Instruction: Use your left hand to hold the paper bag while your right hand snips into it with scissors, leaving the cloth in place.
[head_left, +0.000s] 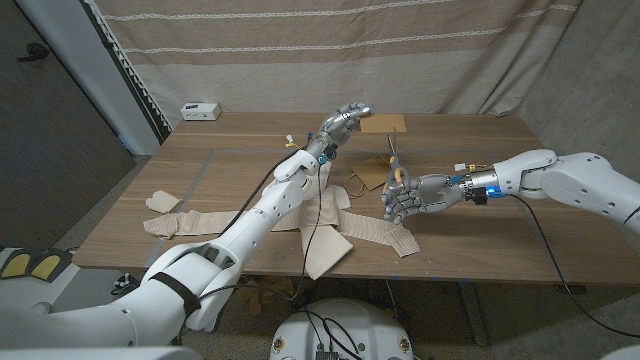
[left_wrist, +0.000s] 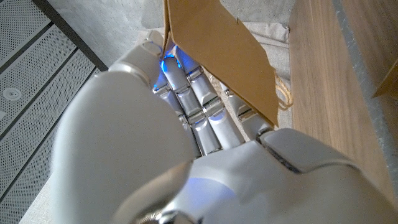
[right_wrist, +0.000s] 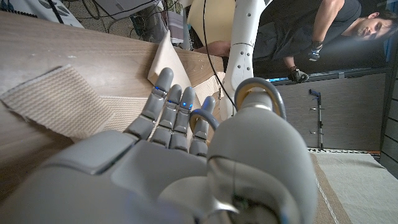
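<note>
Head view: your wide brown wooden table (head_left: 480, 225) carries a beige ribbed cloth (head_left: 330, 225) sprawled at centre, w/ a smaller beige scrap (head_left: 162, 202) near the left edge and a small white box (head_left: 200, 110) at the far left corner. Your left arm stretches across to the far side, where the left hand (head_left: 340, 125) is raised beside the flat brown paper bag (head_left: 383, 123). Left wrist view shows that hand's thumb and fingertips pinching the bag's edge; cord handle visible. Your right hand (head_left: 405, 195) hovers over the cloth's right side, fingers outstretched, thumb and one finger through the rings of grey-handled scissors (head_left: 395, 165), blades pointing up toward the bag. Right wrist view: thumb through the scissors' ring handle (right_wrist: 260, 93). Person visible behind, sideways.
</note>
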